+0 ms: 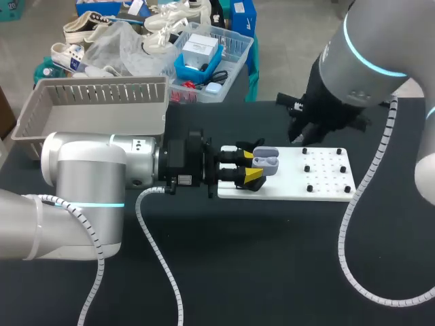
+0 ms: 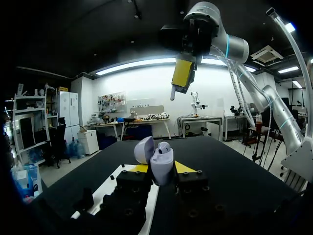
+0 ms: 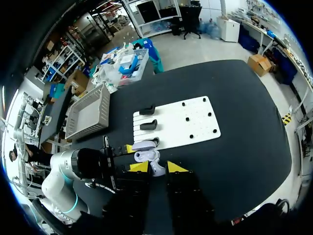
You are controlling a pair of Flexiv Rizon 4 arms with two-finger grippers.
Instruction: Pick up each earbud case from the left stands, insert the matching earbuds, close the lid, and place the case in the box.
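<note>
Left pincer clamped on open-lidded earbud case — right pincer above it, grip unclear.

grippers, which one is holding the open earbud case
The left gripper, entering from the left: it clamps the open case from both sides. The right gripper hangs above, clear of it.

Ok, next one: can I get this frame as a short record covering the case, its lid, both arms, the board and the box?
case: lavender earbud case, upright, held over the end of the board
lid: open, tilted back
left gripper: fingers pressed on the case from both sides
right gripper: hangs above the case; grip state unclear
board: white pegboard on the black table, dark stands along its end nearest the basket
box: grey slatted basket, beyond the left arm, apart from the board
</note>
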